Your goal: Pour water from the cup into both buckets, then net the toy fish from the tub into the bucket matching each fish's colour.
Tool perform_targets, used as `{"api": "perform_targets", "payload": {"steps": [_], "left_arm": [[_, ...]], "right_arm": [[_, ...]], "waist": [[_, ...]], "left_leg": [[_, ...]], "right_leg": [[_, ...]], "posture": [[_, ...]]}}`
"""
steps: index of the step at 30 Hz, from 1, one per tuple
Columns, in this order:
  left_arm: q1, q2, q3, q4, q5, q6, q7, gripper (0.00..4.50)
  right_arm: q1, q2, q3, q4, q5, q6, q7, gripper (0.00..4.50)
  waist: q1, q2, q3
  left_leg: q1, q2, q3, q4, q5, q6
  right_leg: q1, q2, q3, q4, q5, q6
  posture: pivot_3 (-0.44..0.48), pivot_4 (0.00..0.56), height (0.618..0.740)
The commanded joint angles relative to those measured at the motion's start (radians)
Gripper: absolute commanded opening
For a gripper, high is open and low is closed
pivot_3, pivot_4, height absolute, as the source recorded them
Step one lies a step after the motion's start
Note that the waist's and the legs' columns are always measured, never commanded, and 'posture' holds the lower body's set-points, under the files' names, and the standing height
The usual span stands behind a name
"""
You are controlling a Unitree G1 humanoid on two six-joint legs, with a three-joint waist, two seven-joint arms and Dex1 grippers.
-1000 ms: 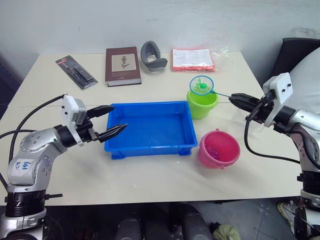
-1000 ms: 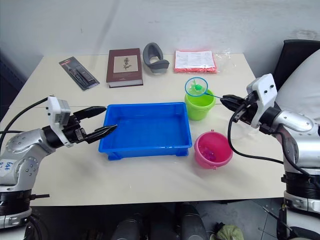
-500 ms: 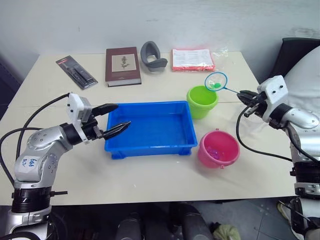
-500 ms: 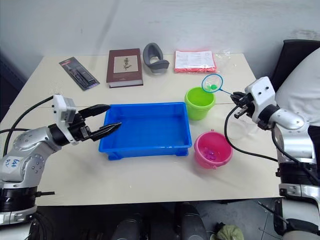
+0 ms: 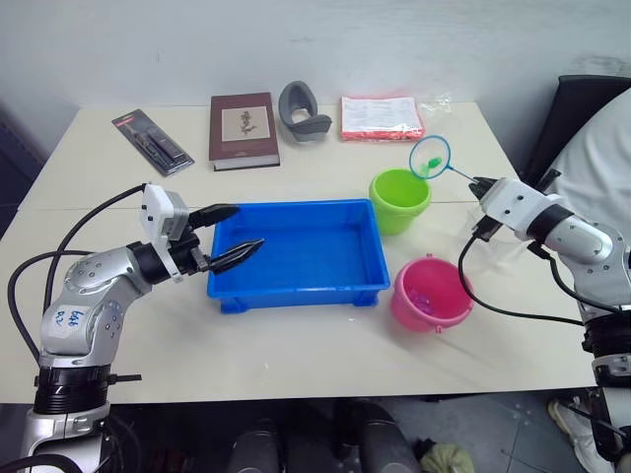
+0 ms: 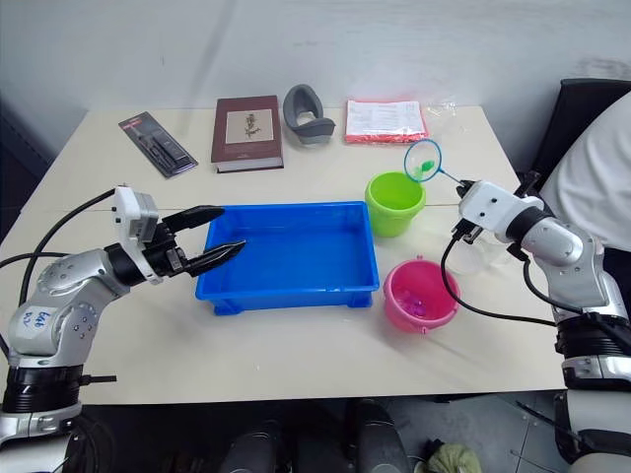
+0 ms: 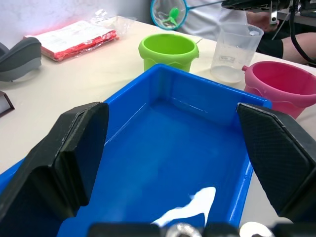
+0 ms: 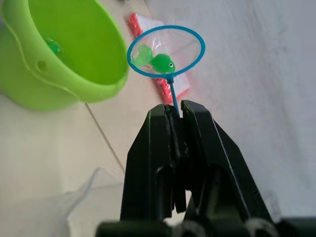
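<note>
The pink bucket (image 5: 432, 293) sits nearest, with the blue tub (image 5: 296, 253) just beside it. The left gripper (image 5: 232, 234) hovers spread wide over the tub's left end, gripping nothing. Farther back, the right gripper (image 8: 173, 116) is clamped on the net (image 8: 166, 52), which carries a green fish (image 8: 162, 63) raised beside the green bucket (image 5: 400, 200).

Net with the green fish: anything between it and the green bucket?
Nothing visible. The right gripper holds the net with the green fish in the air, just beyond the green bucket, whose mouth is open and uncovered.
</note>
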Motion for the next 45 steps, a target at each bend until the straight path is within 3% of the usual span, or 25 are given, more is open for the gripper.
{"api": "perform_targets", "payload": {"steps": [1,7,12,17,23,26,27,29,33,35,40,43,45], "left_arm": [[-0.016,-0.002,0.008,-0.004,0.003,-0.022,-0.002,4.44],[-0.038,-0.041,0.009,0.004,-0.002,-0.069,-0.012,4.44],[-0.040,-0.046,0.001,0.017,0.006,-0.072,-0.014,4.44],[-0.046,-0.055,-0.008,0.022,0.009,-0.073,-0.015,4.44],[-0.030,-0.058,-0.007,0.018,0.010,-0.078,-0.012,4.44],[-0.020,-0.049,0.003,0.014,0.005,-0.084,-0.023,4.44],[-0.014,-0.045,0.018,0.006,-0.012,-0.093,-0.040,4.44],[-0.023,-0.028,0.074,-0.038,-0.069,-0.104,-0.068,4.44],[-0.006,0.046,0.105,-0.114,-0.107,-0.072,-0.121,4.44],[0.012,0.089,0.122,-0.148,-0.134,-0.044,-0.144,4.44],[0.032,0.116,0.184,-0.217,-0.260,-0.008,-0.186,4.44],[0.202,0.201,0.268,-0.218,-0.265,0.012,-0.317,4.44],[0.306,0.234,0.296,-0.205,-0.231,-0.027,-0.382,4.44]], "right_arm": [[-0.022,-0.025,-0.003,0.023,-0.022,-0.078,-0.030,0.00],[-0.029,-0.114,0.100,0.133,-0.307,-0.340,-0.297,0.00],[-0.042,-0.133,0.149,0.155,-0.445,-0.385,-0.447,0.00],[-0.065,-0.147,0.173,0.162,-0.506,-0.393,-0.525,0.00],[-0.090,-0.148,0.180,0.195,-0.463,-0.388,-0.493,0.00],[-0.085,-0.104,0.135,0.194,-0.251,-0.403,-0.369,0.00],[-0.076,-0.080,0.123,0.171,-0.111,-0.374,-0.255,0.00],[-0.034,-0.039,0.106,0.045,0.227,-0.216,0.041,0.00],[0.047,-0.042,0.069,-0.200,0.561,0.098,0.357,0.00],[0.082,-0.074,0.066,-0.315,0.649,0.241,0.463,0.00],[0.114,-0.110,0.039,-0.525,0.799,0.525,0.572,0.00],[0.235,-0.147,0.131,-0.760,0.872,0.671,0.695,0.00],[0.273,-0.120,0.159,-0.823,0.875,0.716,0.696,0.00]], "waist": [[-0.001,0.000,0.000],[-0.001,0.000,0.000],[-0.004,0.000,0.000],[-0.003,0.000,0.000],[-0.002,0.000,0.000],[-0.002,0.000,0.000],[-0.002,0.000,0.000],[-0.004,0.000,0.001],[0.001,0.000,0.001],[0.002,0.001,0.001],[0.007,0.001,0.001],[0.006,0.001,0.000],[0.000,0.001,0.000]], "left_leg": [[0.000,0.000,0.000,0.000,0.000,0.000],[0.000,0.000,0.000,0.000,0.001,0.000],[0.001,0.001,0.001,0.000,0.001,-0.002],[0.001,0.001,0.001,0.000,0.002,-0.002],[0.001,0.001,0.001,0.000,0.002,-0.002],[0.001,0.001,0.001,0.000,0.002,-0.002],[0.001,0.001,0.001,0.000,0.003,-0.002],[0.001,0.002,0.000,0.000,0.003,-0.002],[0.001,0.003,-0.002,0.000,0.003,-0.002],[0.001,0.002,-0.003,0.000,0.003,-0.001],[0.001,0.001,-0.004,0.001,0.002,0.001],[0.000,0.001,-0.004,-0.001,0.002,0.000],[0.002,0.002,-0.004,-0.005,0.001,-0.001]], "right_leg": [[0.000,0.000,0.000,0.000,0.000,0.000],[0.000,0.000,0.001,0.000,0.000,0.000],[0.000,0.001,0.002,0.001,0.000,0.000],[0.000,0.002,0.002,0.001,0.000,0.000],[0.000,0.002,0.002,0.001,0.000,0.000],[0.000,0.002,0.002,0.001,0.000,0.000],[0.000,0.002,0.002,0.001,0.000,0.000],[0.001,0.003,0.002,0.000,0.000,0.000],[0.002,0.003,0.001,0.000,0.001,0.000],[0.002,0.002,0.000,0.001,0.001,0.000],[0.002,-0.001,-0.001,0.000,0.001,0.000],[0.002,0.000,-0.002,-0.001,0.000,0.000],[0.002,0.001,-0.003,-0.002,-0.001,-0.003]], "posture": [[0.000,0.150,0.740],[0.000,0.150,0.740],[0.000,0.150,0.740],[0.000,0.150,0.740],[0.000,0.150,0.740],[0.000,0.150,0.740],[0.000,0.150,0.740],[0.000,0.150,0.740],[0.000,0.150,0.740],[0.000,0.150,0.740],[0.000,0.150,0.740],[0.000,0.150,0.740],[0.000,0.150,0.740]]}}
